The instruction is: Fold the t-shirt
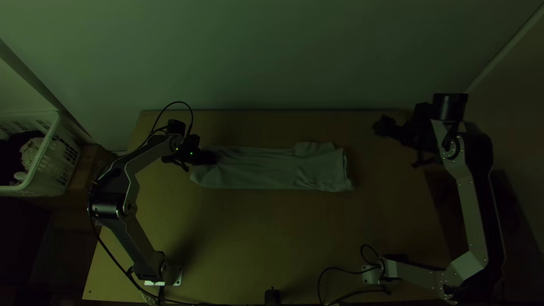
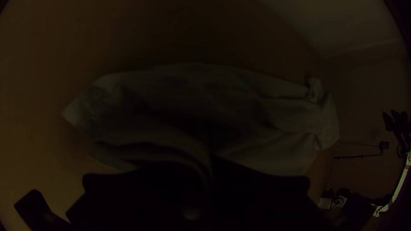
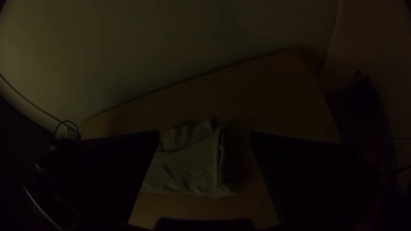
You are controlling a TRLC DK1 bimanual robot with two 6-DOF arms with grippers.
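t-shirt (image 1: pixel 266 168) folded into a long strip, mid-frame
left tool (image 1: pixel 212 158) pinches its left end; right tool (image 1: pixel 387 128), upper right, gapes empty

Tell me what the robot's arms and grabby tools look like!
The left arm and right arm have silver-grey links and black joints. The left one also has a looping black cable and a tiny green light. The left tool and right tool have wide, flat black fingers.
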